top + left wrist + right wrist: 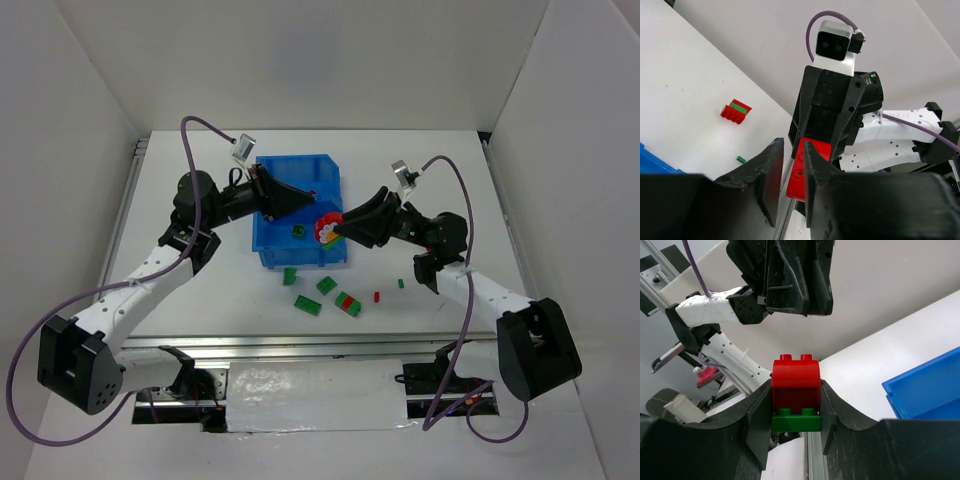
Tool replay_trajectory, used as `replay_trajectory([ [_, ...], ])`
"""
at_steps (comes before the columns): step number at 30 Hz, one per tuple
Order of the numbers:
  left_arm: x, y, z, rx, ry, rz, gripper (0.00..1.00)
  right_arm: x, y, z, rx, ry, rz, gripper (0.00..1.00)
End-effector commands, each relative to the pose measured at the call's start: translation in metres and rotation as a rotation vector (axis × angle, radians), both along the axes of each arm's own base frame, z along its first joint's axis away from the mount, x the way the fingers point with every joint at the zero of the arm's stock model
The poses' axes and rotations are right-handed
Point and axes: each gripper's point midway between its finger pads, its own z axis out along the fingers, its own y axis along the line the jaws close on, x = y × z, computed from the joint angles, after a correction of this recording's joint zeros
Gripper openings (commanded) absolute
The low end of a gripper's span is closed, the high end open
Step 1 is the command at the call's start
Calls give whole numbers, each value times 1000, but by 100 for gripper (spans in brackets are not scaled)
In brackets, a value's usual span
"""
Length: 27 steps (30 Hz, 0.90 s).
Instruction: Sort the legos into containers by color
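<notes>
The blue bin [270, 235] stands mid-table with one green brick [298, 232] inside. My right gripper [338, 231] is shut on a red-green pair, a red arched brick [795, 382] on a green plate [796, 421], held in the air at the bin's right edge. My left gripper [312, 207] is over the bin, facing the held pair. Its jaws [792, 145] stand slightly apart and empty, and the red brick [799, 172] shows beyond the gap. Loose green legos [326, 285], a red-green pair [348, 303] and a tiny red piece [377, 296] lie in front of the bin.
The left gripper hangs close above the held pair in the right wrist view [790, 275]. The bin's corner [930, 385] is to the right there. White walls enclose the table. A metal rail [300, 345] runs along the near edge.
</notes>
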Motion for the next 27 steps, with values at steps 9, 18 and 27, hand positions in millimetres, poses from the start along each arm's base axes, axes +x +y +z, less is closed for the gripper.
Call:
replay_trajectory([
  [9,72,51,-60,178,173,363,52,47,-27,-19,-125,85,-276,0],
  [18,37,109,-58,331,200,602,93,66,-63,-32,-254,247,-594,0],
  [27,-47,47,-43,252,8,13,99,-9,-8,-15,-294,51,-119,0],
])
